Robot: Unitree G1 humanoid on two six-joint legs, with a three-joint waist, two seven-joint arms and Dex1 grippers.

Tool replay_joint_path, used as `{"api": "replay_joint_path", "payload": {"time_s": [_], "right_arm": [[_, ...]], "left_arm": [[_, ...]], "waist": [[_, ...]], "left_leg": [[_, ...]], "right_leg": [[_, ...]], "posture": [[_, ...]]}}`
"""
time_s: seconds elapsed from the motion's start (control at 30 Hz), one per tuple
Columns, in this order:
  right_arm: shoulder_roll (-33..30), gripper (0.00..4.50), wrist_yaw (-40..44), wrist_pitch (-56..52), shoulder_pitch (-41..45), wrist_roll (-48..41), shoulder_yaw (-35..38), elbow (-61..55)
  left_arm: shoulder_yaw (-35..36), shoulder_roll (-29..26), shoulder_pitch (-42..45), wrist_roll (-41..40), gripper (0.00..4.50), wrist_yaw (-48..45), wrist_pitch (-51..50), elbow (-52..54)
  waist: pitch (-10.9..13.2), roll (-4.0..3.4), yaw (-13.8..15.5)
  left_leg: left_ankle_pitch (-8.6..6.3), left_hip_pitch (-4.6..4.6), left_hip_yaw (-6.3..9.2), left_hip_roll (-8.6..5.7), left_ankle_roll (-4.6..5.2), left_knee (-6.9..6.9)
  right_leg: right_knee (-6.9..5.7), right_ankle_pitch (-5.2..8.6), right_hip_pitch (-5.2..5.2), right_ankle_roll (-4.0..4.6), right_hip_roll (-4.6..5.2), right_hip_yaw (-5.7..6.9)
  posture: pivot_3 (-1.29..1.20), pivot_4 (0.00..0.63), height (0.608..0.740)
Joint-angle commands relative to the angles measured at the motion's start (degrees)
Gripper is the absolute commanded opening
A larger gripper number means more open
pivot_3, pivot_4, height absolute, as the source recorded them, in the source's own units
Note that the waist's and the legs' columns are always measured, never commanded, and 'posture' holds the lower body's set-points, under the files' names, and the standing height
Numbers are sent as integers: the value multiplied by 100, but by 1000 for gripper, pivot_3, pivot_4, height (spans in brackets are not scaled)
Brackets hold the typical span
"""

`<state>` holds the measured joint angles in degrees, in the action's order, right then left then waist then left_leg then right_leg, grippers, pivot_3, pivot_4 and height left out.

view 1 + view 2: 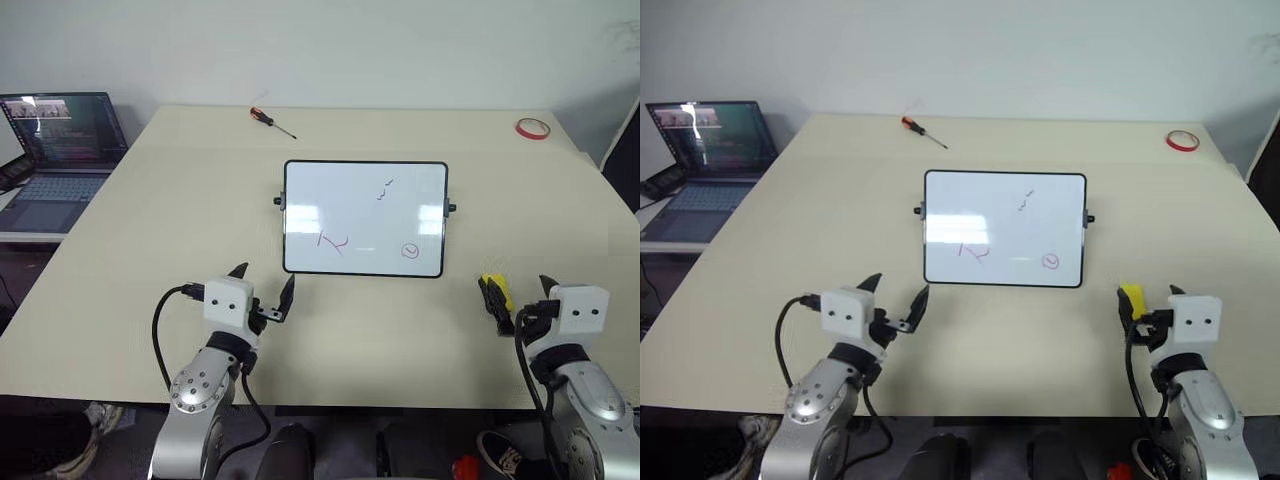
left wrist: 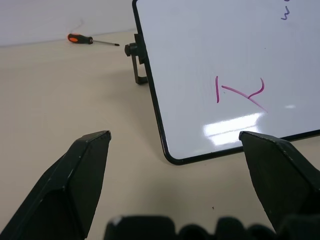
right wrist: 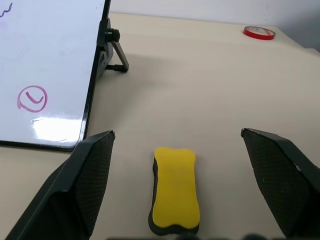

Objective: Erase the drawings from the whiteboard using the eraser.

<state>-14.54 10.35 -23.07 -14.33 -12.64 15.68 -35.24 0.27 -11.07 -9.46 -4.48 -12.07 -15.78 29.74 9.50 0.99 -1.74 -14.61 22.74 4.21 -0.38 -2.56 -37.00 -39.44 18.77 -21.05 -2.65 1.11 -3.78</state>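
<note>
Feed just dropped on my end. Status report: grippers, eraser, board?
Left gripper open, empty, by the whiteboard corner. Right gripper open, eraser on the table between its fingers, not gripped. Drawings all unerased. Nothing in the way.

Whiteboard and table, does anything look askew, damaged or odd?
Nothing stands out. The whiteboard stands squarely on its side props, the eraser lies flat beside it, and the screwdriver and tape ring rest at the far edge.

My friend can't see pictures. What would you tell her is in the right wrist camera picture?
A yellow eraser lies on a beige table between the right gripper's wide-open black jaws. Beside it stands a whiteboard with a red circled mark; a red tape ring lies far behind.
</note>
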Motion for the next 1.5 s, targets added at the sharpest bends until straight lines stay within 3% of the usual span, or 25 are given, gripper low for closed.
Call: {"api": "replay_joint_path", "payload": {"time_s": [0.03,1.07,1.23,1.5], "right_arm": [[-36,4417,14,77,106,-42,6,-222],[294,4417,-145,439,-360,61,-121,-368],[263,4417,-203,-7,-279,-107,-132,-525],[250,4417,-395,-1159,304,-798,154,-610]], "left_arm": [[-31,-24,1,-38,4500,-35,100,339],[10,-96,209,-110,4500,-235,129,209],[-12,-95,996,-549,4500,-683,84,-263],[-646,-205,2643,-1746,4500,-2417,-334,-983]], "waist": [[0,0,0],[0,0,4],[0,-1,6],[-1,0,3]], "left_leg": [[0,0,1,0,0,0],[0,1,2,0,0,1],[0,0,5,0,0,-1],[1,3,2,-3,-1,-1]], "right_leg": [[0,0,0,0,0,0],[2,0,0,0,0,2],[-2,0,0,0,-2,7],[-1,0,0,0,-5,18]], "posture": [[0,150,740],[0,150,740],[0,150,740],[0,150,740]]}}
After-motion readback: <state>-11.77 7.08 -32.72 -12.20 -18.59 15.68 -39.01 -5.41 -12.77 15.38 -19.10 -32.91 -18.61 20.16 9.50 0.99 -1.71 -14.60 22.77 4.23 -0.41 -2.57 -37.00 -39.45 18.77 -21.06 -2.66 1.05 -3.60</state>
